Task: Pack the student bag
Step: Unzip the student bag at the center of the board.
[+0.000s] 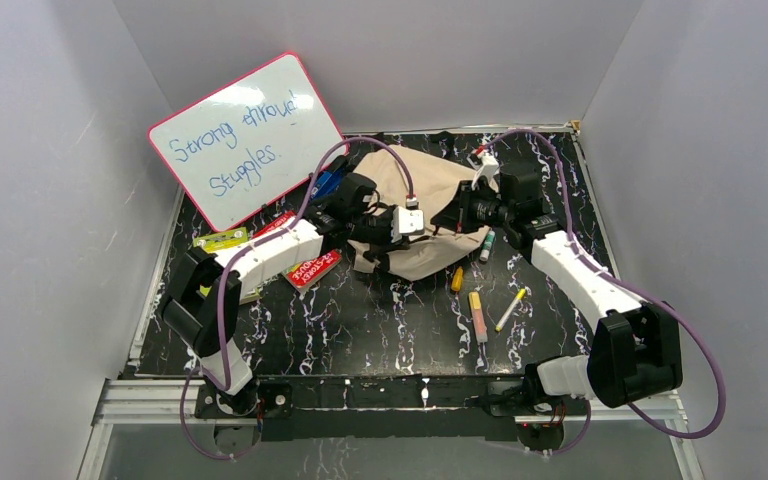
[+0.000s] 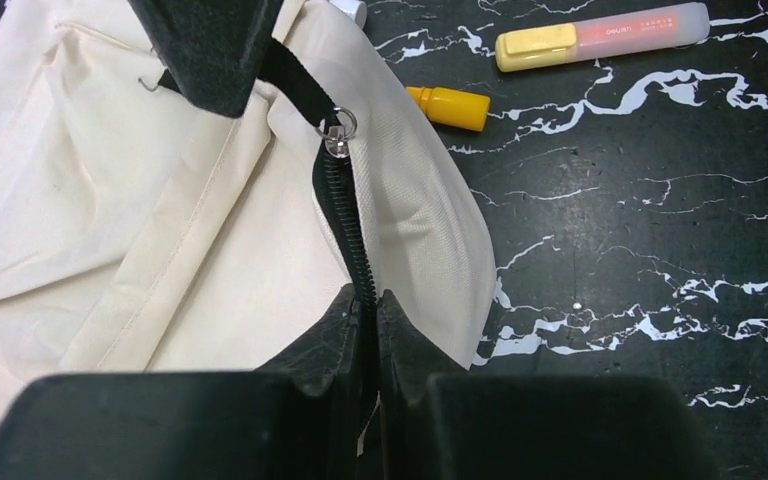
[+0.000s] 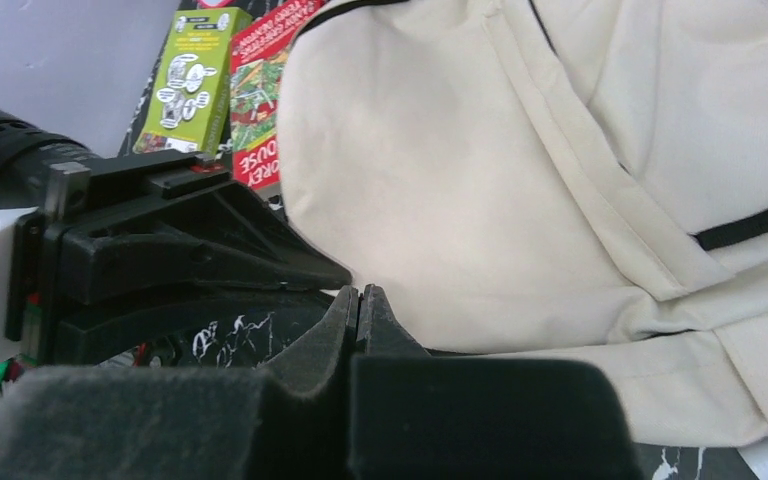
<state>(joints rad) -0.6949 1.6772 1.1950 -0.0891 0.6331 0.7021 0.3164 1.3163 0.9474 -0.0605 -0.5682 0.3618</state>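
Note:
The student bag [image 1: 430, 200], beige with dark zipper lines, lies at the back middle of the table. My left gripper [image 1: 400, 237] is at its near left side. In the left wrist view it [image 2: 375, 300] is shut on the bag's [image 2: 160, 220] black zipper edge, just below the silver zipper pull [image 2: 336, 133]. My right gripper [image 1: 457, 216] is at the bag's right side. In the right wrist view it [image 3: 359, 295] is shut tight above the bag's [image 3: 520, 170] fabric. Its fingers hold the black strap on the zipper pull.
A whiteboard [image 1: 250, 135] leans at the back left. A green box [image 1: 220, 240] and a red book [image 1: 312, 268] lie left of the bag. A yellow marker [image 1: 457, 278], a highlighter [image 1: 478, 315], a pen [image 1: 509, 310] and a green-capped marker [image 1: 487, 245] lie in front right.

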